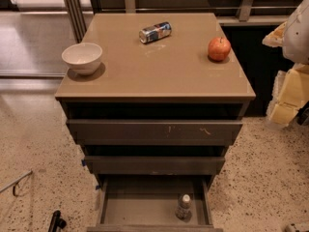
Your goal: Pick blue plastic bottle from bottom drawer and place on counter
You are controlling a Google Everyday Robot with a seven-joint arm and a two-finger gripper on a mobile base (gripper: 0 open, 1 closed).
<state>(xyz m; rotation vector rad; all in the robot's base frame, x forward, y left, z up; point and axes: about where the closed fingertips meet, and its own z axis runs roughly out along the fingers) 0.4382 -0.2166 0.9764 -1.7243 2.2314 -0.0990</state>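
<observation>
The blue plastic bottle (184, 207) stands upright in the open bottom drawer (140, 211), towards its front right, white cap up. The drawer is pulled out and grey inside. The two drawers above it are partly pulled out. The tan counter (154, 66) tops the cabinet. My gripper shows in the camera view. Its white and yellow parts show at the right edge, level with the counter and far from the bottle.
On the counter are a white bowl (82, 57) at the front left, a blue-and-silver can (155, 32) lying at the back middle, and a red apple (219, 49) at the right. Speckled floor surrounds the cabinet. A small black object (56, 221) is at the bottom left.
</observation>
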